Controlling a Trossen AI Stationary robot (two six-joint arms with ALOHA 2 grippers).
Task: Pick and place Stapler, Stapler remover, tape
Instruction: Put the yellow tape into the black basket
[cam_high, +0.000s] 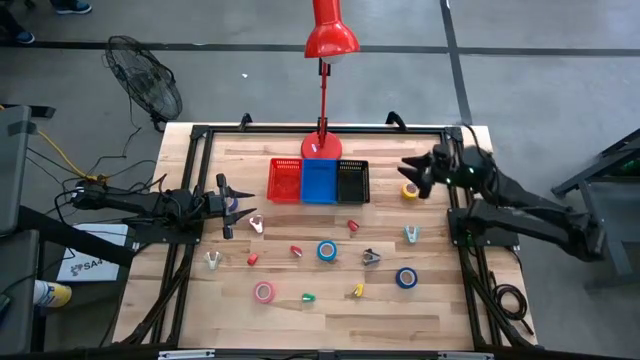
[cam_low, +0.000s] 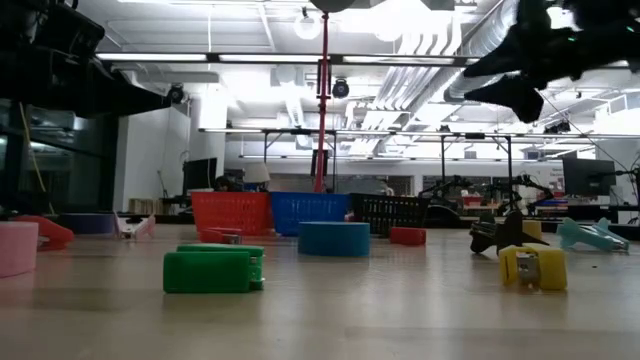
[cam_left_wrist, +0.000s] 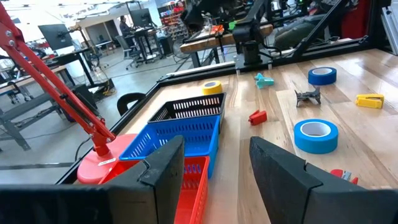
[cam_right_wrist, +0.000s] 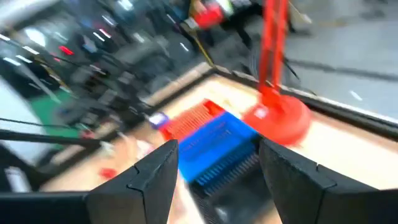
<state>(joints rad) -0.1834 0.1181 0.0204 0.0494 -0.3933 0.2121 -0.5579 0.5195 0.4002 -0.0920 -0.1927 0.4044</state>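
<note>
Above the yellow tape, the right hand moves with fingers apart, gripping nothing.

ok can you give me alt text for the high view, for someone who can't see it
Overhead view of a wooden table with the left arm waiting and the right arm moving: the left gripper open at the left edge, the right gripper near a yellow tape roll. Red, blue and black bins sit below a red lamp; blue and pink tape rolls and small office items lie scattered.
</note>
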